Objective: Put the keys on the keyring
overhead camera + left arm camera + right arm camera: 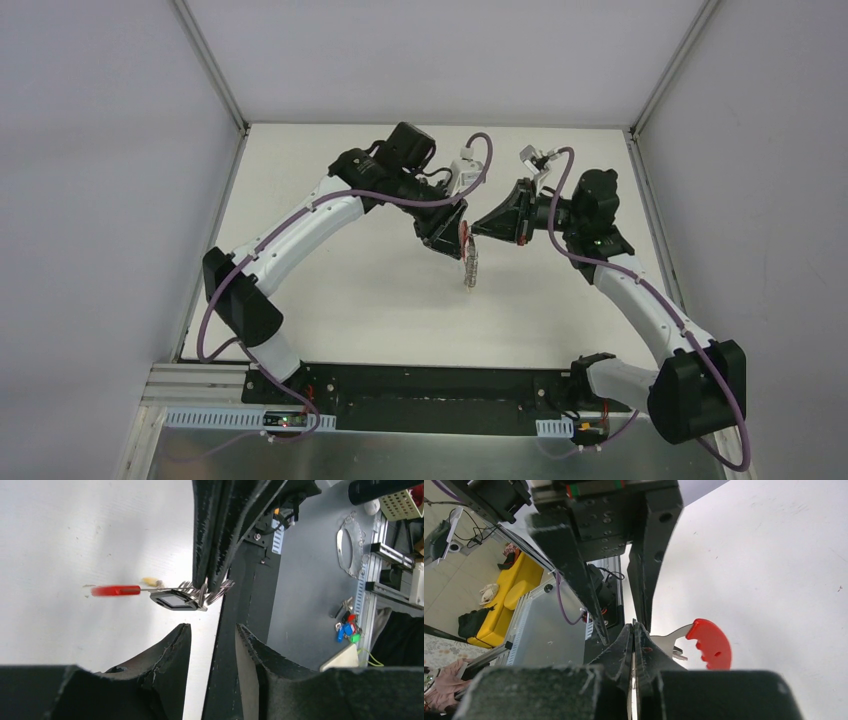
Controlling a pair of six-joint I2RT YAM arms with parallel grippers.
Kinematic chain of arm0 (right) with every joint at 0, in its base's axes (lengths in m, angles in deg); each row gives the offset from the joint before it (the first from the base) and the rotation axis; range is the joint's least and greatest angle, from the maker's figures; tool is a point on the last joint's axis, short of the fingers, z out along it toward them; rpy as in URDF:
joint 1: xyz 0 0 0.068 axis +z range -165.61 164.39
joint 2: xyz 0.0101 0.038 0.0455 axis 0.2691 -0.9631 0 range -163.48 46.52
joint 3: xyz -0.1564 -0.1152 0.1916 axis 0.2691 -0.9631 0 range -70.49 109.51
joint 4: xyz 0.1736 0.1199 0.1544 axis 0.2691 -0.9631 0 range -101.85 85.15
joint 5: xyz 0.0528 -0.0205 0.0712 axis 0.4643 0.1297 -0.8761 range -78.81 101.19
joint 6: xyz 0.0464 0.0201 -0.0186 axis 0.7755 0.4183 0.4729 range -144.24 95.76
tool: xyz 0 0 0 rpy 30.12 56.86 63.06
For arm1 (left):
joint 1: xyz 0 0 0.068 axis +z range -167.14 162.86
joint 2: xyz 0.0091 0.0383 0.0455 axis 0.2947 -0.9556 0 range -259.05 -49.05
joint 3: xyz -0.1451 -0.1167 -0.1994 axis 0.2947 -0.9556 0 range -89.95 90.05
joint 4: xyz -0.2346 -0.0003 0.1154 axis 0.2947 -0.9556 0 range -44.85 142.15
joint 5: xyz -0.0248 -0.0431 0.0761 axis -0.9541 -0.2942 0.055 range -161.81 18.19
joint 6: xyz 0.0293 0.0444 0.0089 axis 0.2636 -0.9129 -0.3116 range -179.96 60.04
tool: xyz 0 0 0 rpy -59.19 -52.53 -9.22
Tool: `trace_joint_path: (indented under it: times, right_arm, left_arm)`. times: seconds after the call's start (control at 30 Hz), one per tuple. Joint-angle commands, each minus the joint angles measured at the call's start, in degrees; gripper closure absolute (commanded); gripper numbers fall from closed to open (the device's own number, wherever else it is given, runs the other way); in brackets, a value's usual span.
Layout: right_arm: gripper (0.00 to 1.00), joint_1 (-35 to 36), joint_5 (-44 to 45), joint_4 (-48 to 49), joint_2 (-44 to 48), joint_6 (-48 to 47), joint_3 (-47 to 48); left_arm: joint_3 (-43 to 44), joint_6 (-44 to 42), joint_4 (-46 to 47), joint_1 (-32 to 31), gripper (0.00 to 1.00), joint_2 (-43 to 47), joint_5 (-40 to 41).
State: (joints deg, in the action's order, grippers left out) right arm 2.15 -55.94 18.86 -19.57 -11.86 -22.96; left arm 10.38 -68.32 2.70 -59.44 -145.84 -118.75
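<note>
The keys (471, 268) hang in mid-air over the middle of the table, between the two grippers. My right gripper (634, 628) is shut on the flat metal frame of the bunch (216, 589). The stiff red grip sticks out beside its fingers. In the left wrist view the grip (116, 590) points left, with a yellow key head (150, 582) above it. The keyring (175, 600), a small dark loop, sits against the rings; I cannot tell whether it is threaded. My left gripper (212, 628) is open beside the bunch, with nothing between its fingers.
The black base rail (420, 385) runs along the table's near edge. Grey enclosure walls (100, 200) stand on both sides. Off the table, the left wrist view shows a grey floor with a bunch of coloured tags (347, 628) and metal framing (395, 575).
</note>
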Motion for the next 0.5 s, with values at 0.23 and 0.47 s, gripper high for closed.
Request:
trace_joint_path:
  times: [0.23,0.47]
  right_arm:
    - [1.0,-1.14,-1.35,8.73,0.61,5.35,-0.7]
    - [1.0,-1.28,-1.79,9.17,0.56,5.72,-1.01]
  left_arm:
    - [-2.67,2.26,9.91,0.56,0.57,4.67,2.44]
    - [-3.76,3.87,13.06,0.56,0.57,4.99,4.81]
